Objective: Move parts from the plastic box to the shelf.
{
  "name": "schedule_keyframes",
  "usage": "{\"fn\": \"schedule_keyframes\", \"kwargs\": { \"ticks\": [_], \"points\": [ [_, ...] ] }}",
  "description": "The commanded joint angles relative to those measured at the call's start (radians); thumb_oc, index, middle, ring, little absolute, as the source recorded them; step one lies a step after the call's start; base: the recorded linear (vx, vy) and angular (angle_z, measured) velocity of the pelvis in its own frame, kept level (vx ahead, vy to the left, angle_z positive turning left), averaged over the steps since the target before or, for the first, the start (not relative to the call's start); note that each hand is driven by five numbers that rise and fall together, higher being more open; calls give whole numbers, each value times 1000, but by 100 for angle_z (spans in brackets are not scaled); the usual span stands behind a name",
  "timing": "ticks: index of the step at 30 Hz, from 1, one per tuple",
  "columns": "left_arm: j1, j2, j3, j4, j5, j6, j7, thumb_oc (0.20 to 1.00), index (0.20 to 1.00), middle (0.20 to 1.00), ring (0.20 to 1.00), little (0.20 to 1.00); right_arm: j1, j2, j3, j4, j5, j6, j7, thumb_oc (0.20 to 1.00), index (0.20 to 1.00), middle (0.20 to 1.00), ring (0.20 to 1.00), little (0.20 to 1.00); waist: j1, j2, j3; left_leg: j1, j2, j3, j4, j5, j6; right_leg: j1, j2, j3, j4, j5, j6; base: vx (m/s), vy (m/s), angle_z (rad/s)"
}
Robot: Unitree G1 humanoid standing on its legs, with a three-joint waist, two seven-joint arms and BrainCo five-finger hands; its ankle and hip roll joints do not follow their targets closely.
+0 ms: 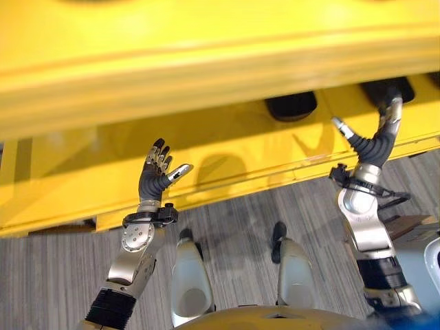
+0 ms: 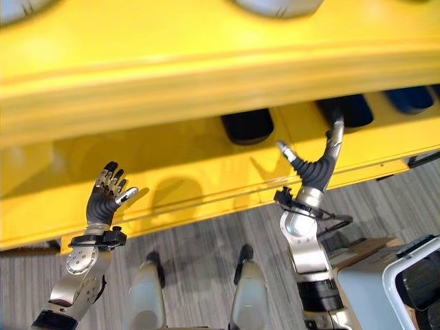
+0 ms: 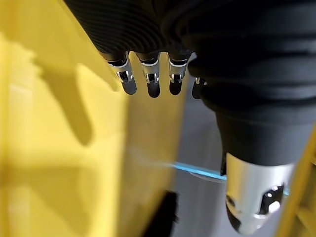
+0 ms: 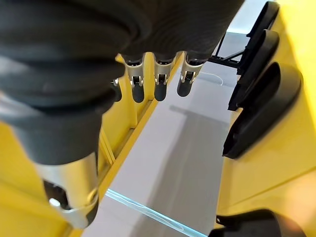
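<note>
Before you, the shelf [image 1: 206, 62] spans the view, upper tier above lower; on the lower tier four parts [image 2: 249, 126] [image 2: 352, 110] lie side by side toward your right; your left hand [image 1: 157, 172] rises at left, your right hand [image 1: 375, 141] reaches beneath the upper tier; a plastic box [image 2: 412, 282] stands at your lower right.

Four dark parts [image 2: 249, 126] [image 2: 350, 110] [image 2: 410, 98] were counted on one yellow shelf [image 2: 206, 172]. Two hands were seen: left hand [image 1: 155, 175], right hand [image 1: 375, 141]. One plastic box [image 2: 405, 289] was noted.

A workshop: yellow metal shelf [image 1: 206, 158] holding black parts [image 1: 291, 105].
</note>
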State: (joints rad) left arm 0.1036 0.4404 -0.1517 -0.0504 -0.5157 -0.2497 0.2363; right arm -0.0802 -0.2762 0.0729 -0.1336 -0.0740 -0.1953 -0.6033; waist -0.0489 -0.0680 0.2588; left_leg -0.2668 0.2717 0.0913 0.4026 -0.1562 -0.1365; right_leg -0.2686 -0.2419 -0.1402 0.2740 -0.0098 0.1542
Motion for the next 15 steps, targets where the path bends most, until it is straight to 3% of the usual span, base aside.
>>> {"fn": "schedule_keyframes", "kwargs": {
  "ticks": [1,9,15],
  "points": [
    [-17,-4,24,-9,54,-48,-25,1000,1000,1000,1000,1000,-26,-33,-28,-55,26,-69,74,1000,1000,1000,1000,1000,-3,12,-23,48,9,-7,-171,146,32,69,24,16,13,-41,10,129,57,-30],
    [30,-64,66,26,93,-54,-59,1000,1000,1000,1000,1000,159,-52,-62,-41,25,-47,171,1000,1000,1000,1000,1000,-31,29,-161,242,-10,99,-446,240,10,230,36,23,-273,63,37,116,44,-20],
    [36,-89,57,59,108,-46,-58,1000,1000,1000,1000,1000,209,-37,-75,-35,29,-46,174,1000,1000,1000,1000,1000,-55,49,-192,303,3,137,-483,253,4,259,49,38,-261,43,30,38,-9,-12]
  ]
}}
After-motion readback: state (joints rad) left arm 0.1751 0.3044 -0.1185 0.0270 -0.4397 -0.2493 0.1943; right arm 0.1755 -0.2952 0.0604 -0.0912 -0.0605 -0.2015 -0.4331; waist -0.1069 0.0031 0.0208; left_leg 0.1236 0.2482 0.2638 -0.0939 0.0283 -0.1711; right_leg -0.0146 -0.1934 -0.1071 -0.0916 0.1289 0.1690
